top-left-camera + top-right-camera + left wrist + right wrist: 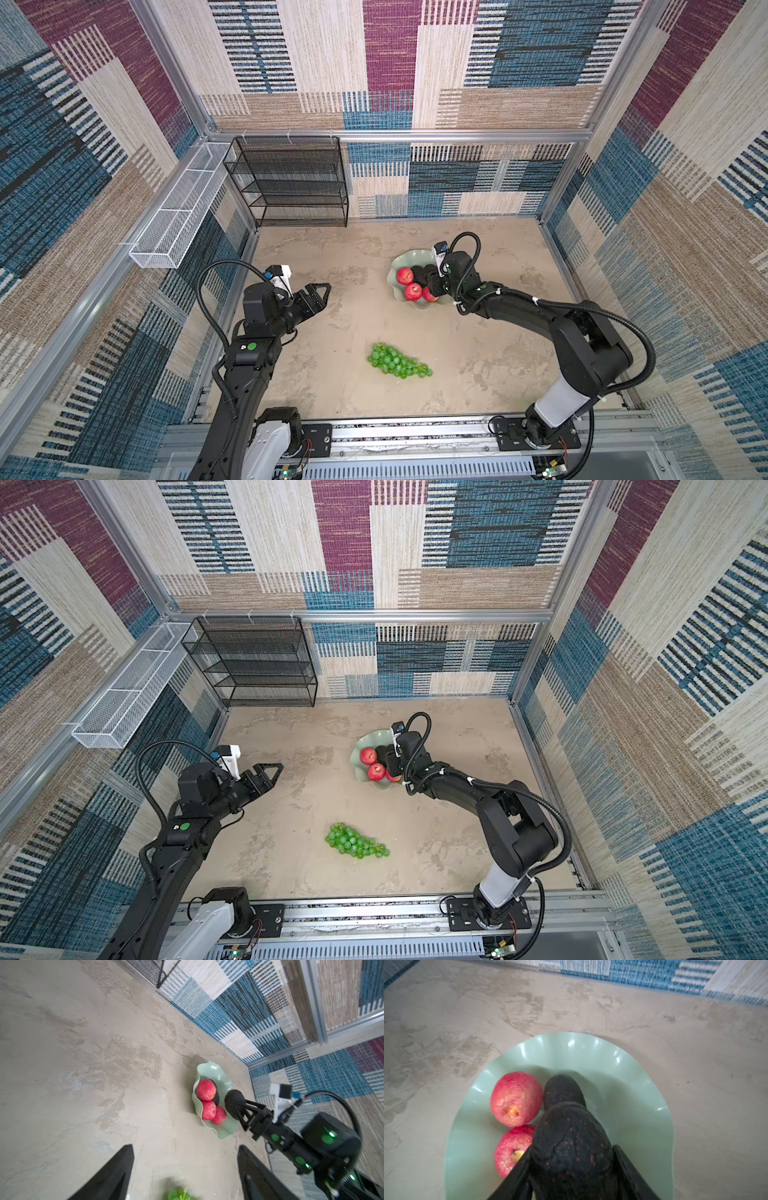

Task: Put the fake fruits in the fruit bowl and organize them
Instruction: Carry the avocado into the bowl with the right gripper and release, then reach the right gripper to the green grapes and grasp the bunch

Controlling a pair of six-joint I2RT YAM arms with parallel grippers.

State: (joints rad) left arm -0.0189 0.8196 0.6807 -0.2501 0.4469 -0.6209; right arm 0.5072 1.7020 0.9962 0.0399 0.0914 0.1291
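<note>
Three apples [413, 291] sit in the fruit bowl [405, 257] in both top views, grapes [397, 361] well apart on the surface [353, 324]; left wrist view: left claw [185, 1147] spread wide, empty; right wrist view: right claw [572, 1148] clamps an avocado [569, 1136] over the bowl holding a second avocado [562, 1088].

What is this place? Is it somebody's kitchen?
Probably a robot test booth, not a kitchen. Two robot arms are bolted to a metal rail, patterned carpet panels fill an aluminium frame, and the fruit bowl sits on a stained tabletop.
</note>
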